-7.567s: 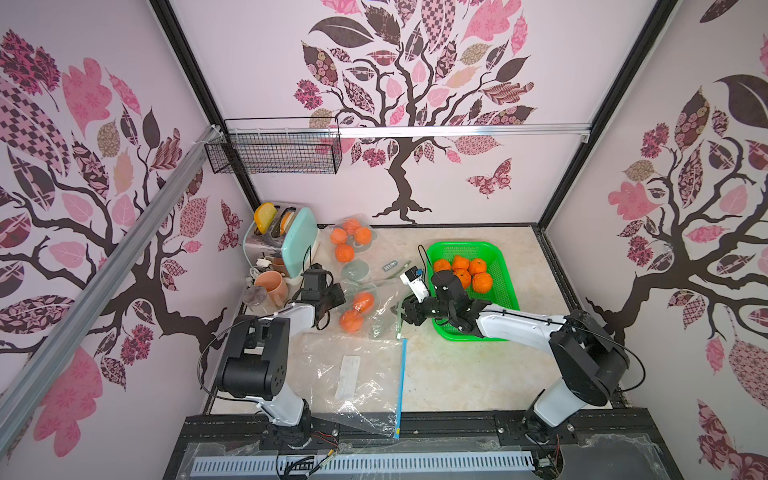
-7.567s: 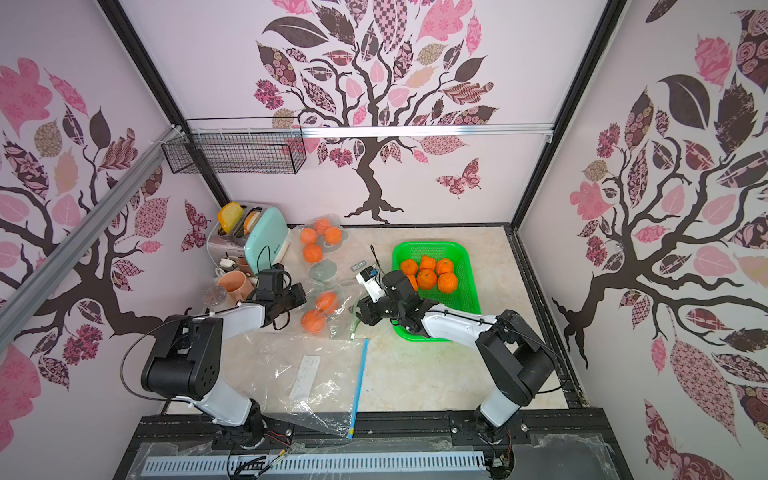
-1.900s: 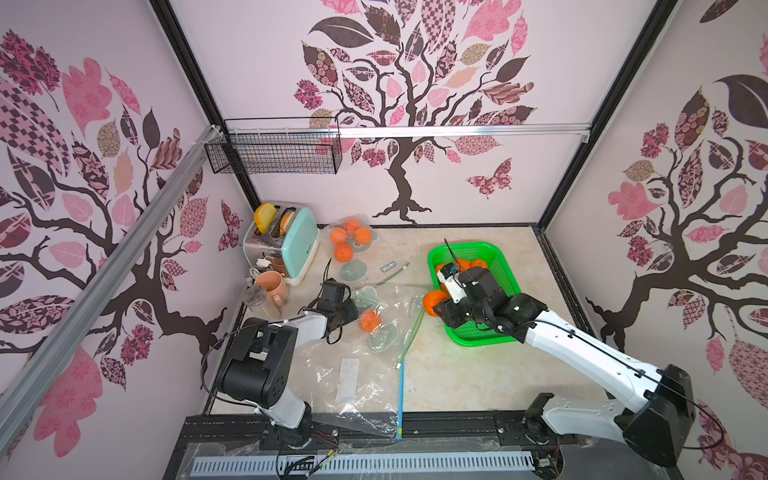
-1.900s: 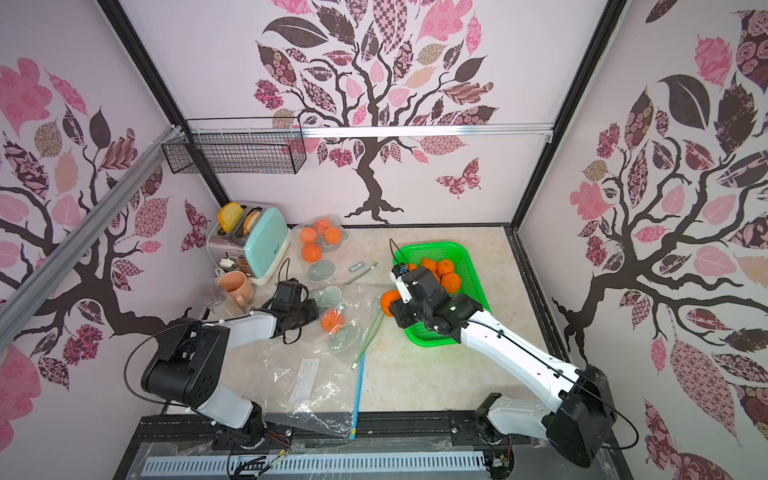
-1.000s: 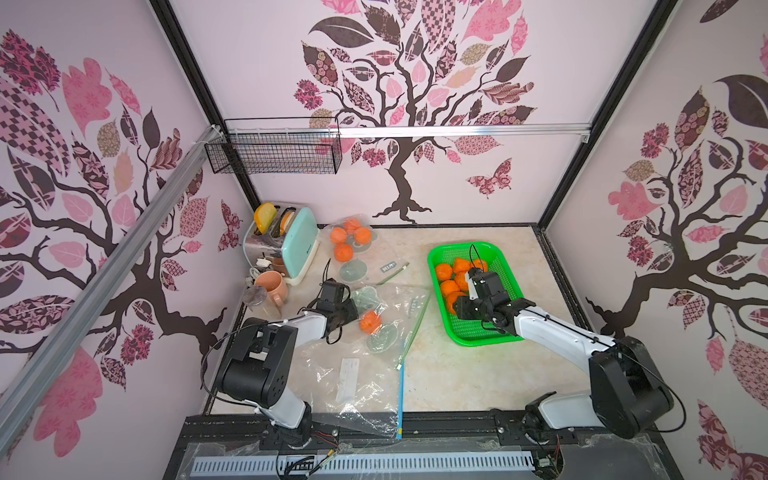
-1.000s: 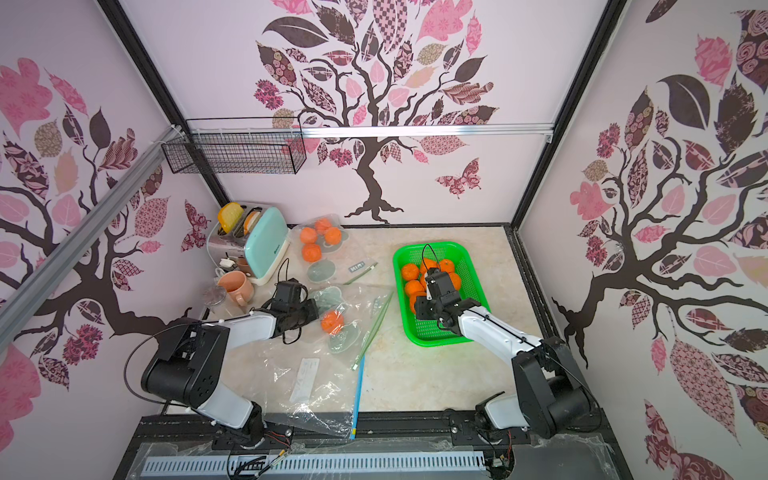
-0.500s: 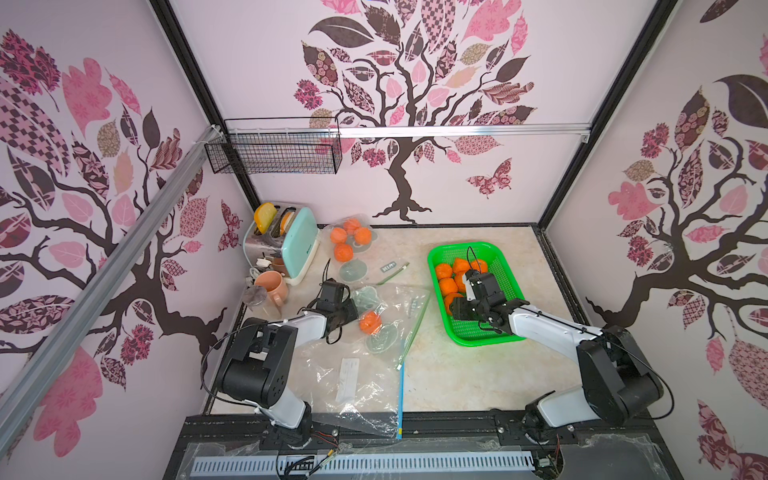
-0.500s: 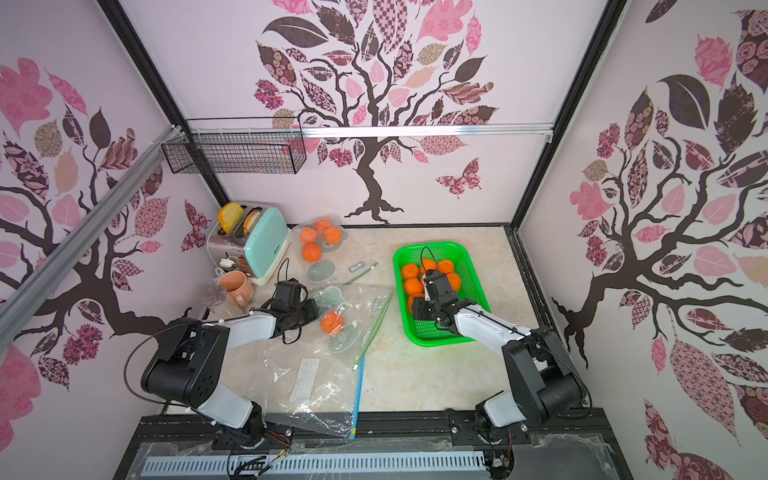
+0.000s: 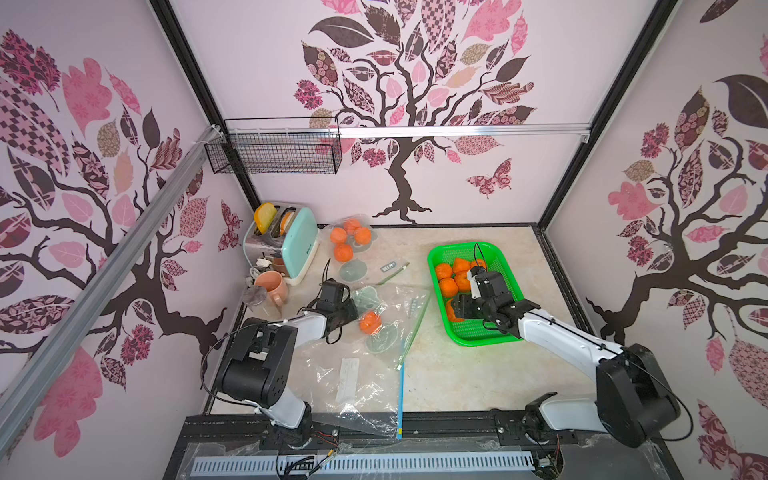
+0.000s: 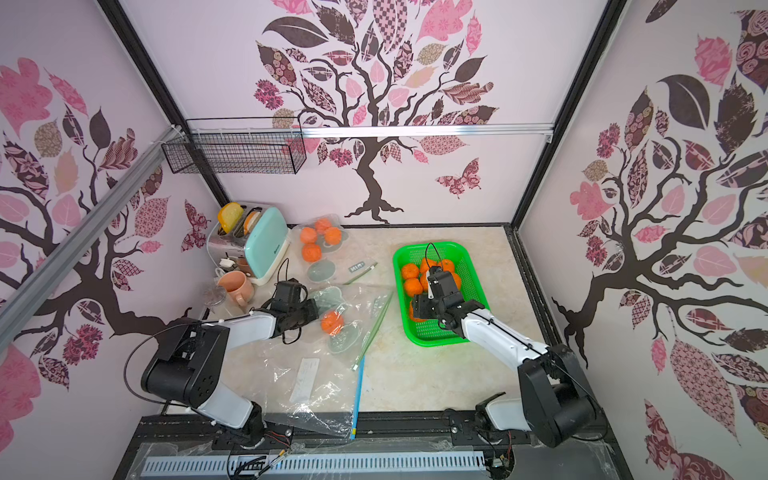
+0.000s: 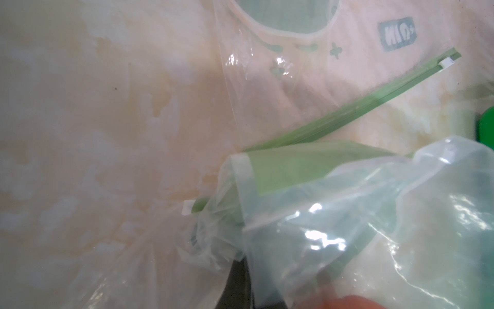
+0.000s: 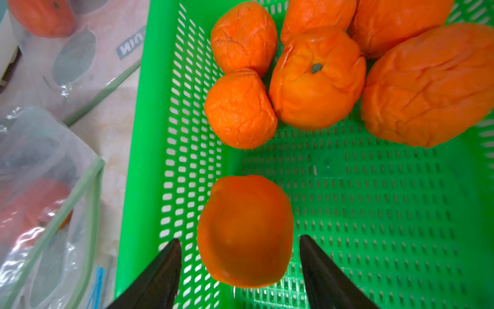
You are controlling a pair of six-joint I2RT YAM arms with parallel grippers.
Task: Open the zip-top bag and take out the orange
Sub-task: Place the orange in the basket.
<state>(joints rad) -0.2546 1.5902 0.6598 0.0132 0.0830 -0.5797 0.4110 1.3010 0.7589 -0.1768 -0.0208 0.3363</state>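
The right gripper hangs low over the green basket with its jaws apart, one on each side of an orange that lies on the basket floor and touches neither jaw. I judge that this orange is set down there and released. The left gripper is closed on a bunched edge of the zip-top bag, probably to keep the bag in place with its mouth open. A second orange lies inside this bag, on the table.
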